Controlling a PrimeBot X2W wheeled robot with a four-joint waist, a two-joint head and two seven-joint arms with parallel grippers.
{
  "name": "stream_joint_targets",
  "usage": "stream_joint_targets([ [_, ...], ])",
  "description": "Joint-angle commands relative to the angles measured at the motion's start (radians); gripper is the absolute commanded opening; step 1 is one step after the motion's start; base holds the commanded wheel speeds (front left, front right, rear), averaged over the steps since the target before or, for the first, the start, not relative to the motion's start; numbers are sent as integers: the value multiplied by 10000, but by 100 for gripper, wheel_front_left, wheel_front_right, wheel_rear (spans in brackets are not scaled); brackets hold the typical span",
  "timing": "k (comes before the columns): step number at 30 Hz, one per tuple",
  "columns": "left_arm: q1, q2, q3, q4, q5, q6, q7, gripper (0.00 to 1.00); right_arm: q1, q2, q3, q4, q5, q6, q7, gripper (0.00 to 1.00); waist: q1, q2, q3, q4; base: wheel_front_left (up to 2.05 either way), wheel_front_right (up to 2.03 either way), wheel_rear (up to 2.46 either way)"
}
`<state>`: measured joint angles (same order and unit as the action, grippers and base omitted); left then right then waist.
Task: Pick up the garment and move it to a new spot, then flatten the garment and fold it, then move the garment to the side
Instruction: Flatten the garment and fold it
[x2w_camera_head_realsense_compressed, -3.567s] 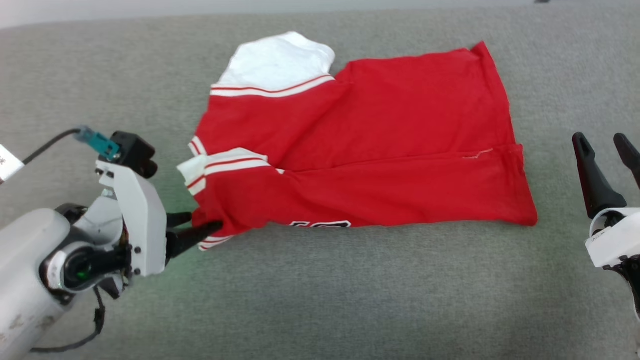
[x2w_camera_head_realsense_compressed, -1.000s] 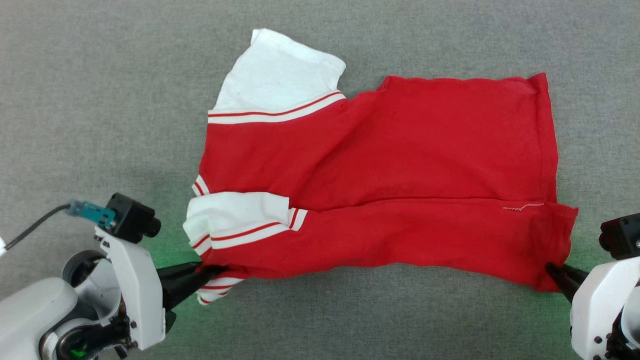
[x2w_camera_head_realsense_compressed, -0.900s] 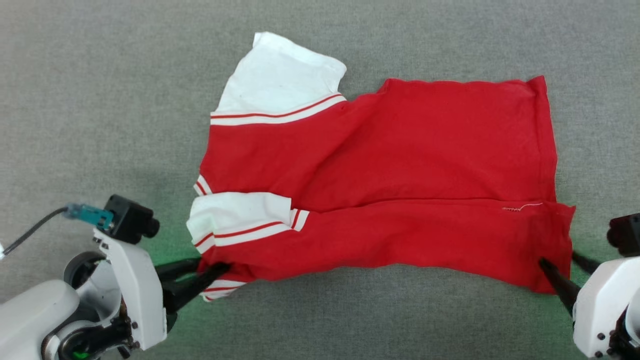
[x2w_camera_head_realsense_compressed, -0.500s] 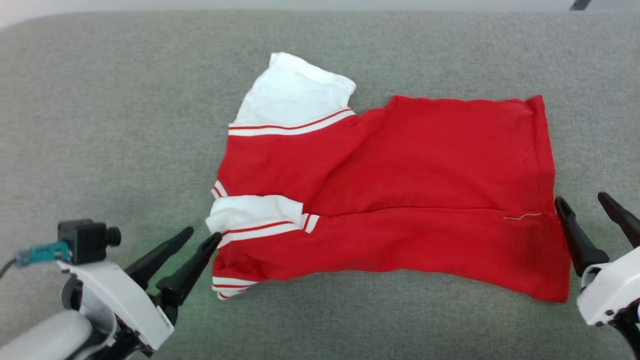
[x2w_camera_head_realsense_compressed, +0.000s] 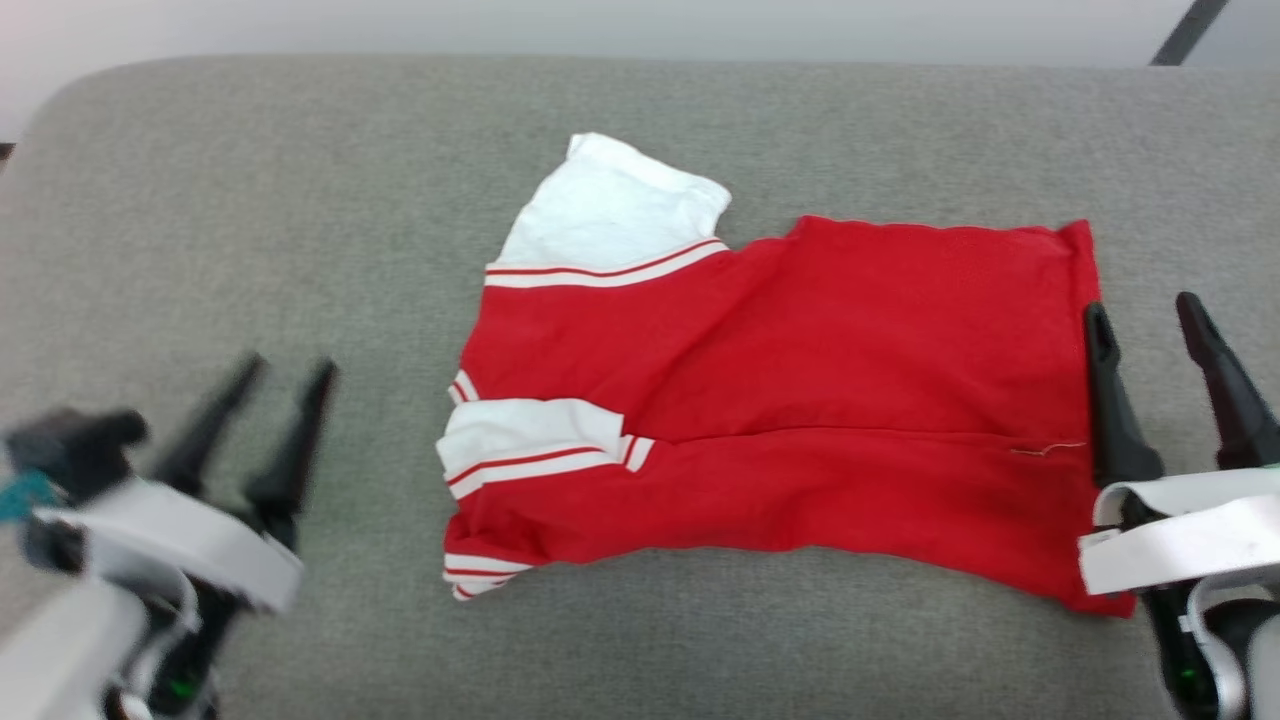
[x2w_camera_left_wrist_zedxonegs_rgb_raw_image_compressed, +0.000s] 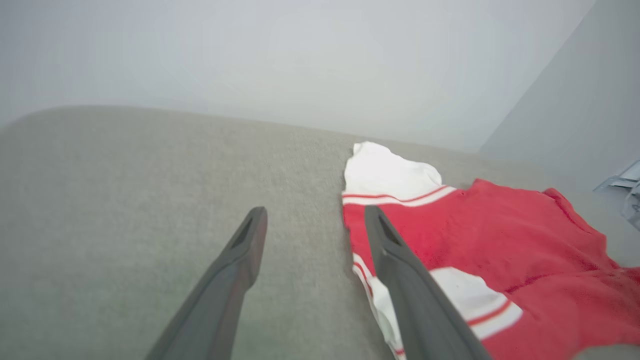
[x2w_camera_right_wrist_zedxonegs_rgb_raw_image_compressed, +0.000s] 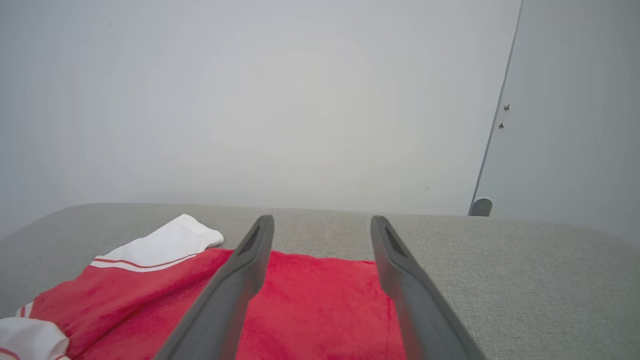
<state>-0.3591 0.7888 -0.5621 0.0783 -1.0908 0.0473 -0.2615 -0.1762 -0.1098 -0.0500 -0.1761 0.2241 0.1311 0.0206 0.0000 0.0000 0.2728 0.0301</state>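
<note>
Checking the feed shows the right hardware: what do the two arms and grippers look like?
The left gripper has two long, black, tapering fingers on a white angular housing, with a small black camera block and a teal plug beside it; it is blurred. A pale rounded forearm sits behind it. The right gripper matches: black pointed fingers, white housing.

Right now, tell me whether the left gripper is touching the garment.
Apart. In the head view the left gripper, jaws open, sits left of the garment, with a strip of bare grey surface plainly between them.
</note>
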Motion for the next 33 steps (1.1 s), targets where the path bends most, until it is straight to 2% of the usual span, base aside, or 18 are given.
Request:
stream_joint_targets([
  [1, -330, -29, 310, 142, 409, -1, -35, 100, -84, 134, 117, 147, -154, -8, -354, 100, 0, 0, 53, -288, 0, 0, 0],
  [5, -1409, 122, 497, 757, 1126, -527, 65, 100, -219, 400, 360, 523, -421, -8, -1213, 100, 0, 0, 336, -852, 0, 0, 0],
  [11, -4022, 141, 77, 2195, 1644, -1450, 1163, 100, -313, 578, 780, 933, -641, -9, -1953, 100, 0, 0, 875, -1850, 0, 0, 0],
  [12, -4022, 141, 77, 2195, 1644, -1450, 1163, 100, -313, 578, 780, 933, -641, -9, -1953, 100, 0, 0, 875, -1850, 0, 0, 0],
  [15, -5252, 98, -176, 3156, 1813, -1660, 1707, 100, -382, 602, 1173, 1013, -284, -9, -2245, 100, 0, 0, 1203, -2463, 0, 0, 0],
  [21, -7166, 269, -1373, 4736, 2016, -1781, 3227, 100, -425, 607, 1799, 1174, 281, -8, -2642, 100, 0, 0, 1709, -3567, 0, 0, 0],
  [26, -8167, 675, -2498, 5436, 1130, -1778, 5052, 100, -316, 609, 2154, 1145, 506, -8, -2794, 100, 0, 0, 1957, -4227, 0, 0, 0],
  [33, -8935, 1116, -3457, 6075, -547, -1771, 8521, 100, -77, 608, 2397, 1127, 726, -8, -2849, 100, 0, 0, 1978, -4597, 0, 0, 0],
])
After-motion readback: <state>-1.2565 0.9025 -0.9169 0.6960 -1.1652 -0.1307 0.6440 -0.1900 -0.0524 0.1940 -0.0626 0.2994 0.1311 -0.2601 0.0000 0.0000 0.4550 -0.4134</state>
